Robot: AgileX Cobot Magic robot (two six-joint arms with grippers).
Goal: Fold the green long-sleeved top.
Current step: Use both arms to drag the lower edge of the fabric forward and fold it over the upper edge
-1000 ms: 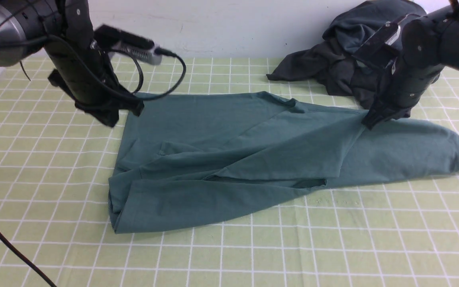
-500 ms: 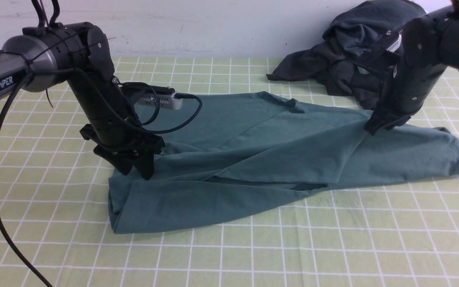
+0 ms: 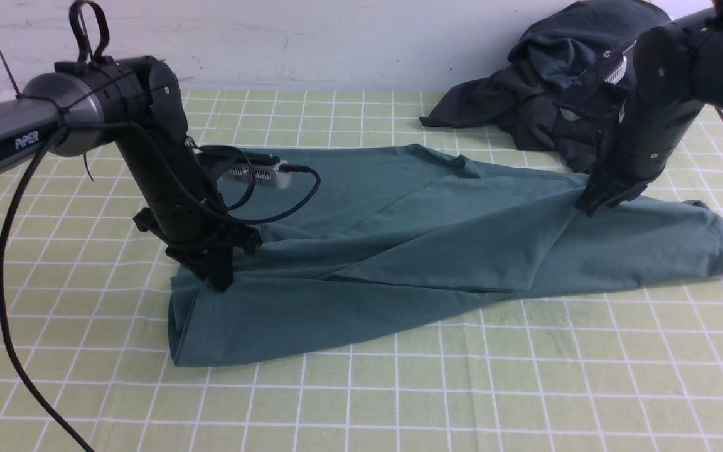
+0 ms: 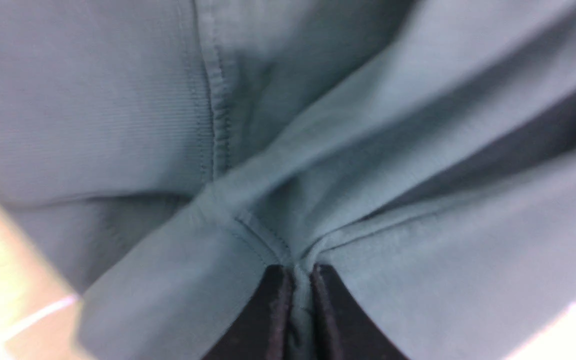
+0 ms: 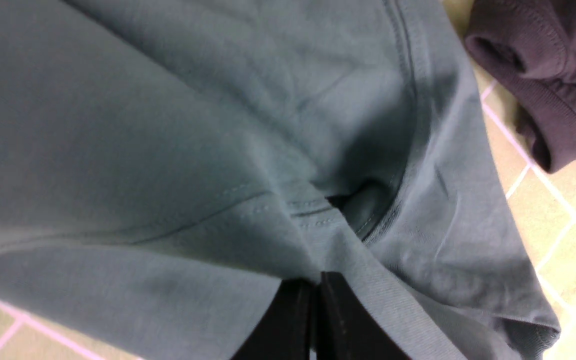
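The green long-sleeved top [image 3: 437, 232] is lying partly folded across the middle of the checked table [image 3: 399, 389]. Its long axis is running side to side in the front view, from the bunched end at about 8 o'clock to the rounded end at about 3 o'clock. One layer is lying doubled over the body, making a slanted crease through the centre, and a small stitched edge is showing on the far side at 12 o'clock of the cloth.

The left gripper [image 3: 218, 279] is coming straight down onto the 9 o'clock end. In the left wrist view its fingers [image 4: 273, 310] are pressing almost together, pinching a ridge of green fabric where two seams meet. The right gripper [image 3: 587, 204] is standing on the far edge at about 2 o'clock of the garment. In the right wrist view it [image 5: 316, 280] is squeezing closed on a fold beside a ribbed, stitched band.

Behind that arm, at 1 o'clock on the table, a heap of dark garments [image 3: 543, 100] is sitting against the wall, just beside the green cloth.
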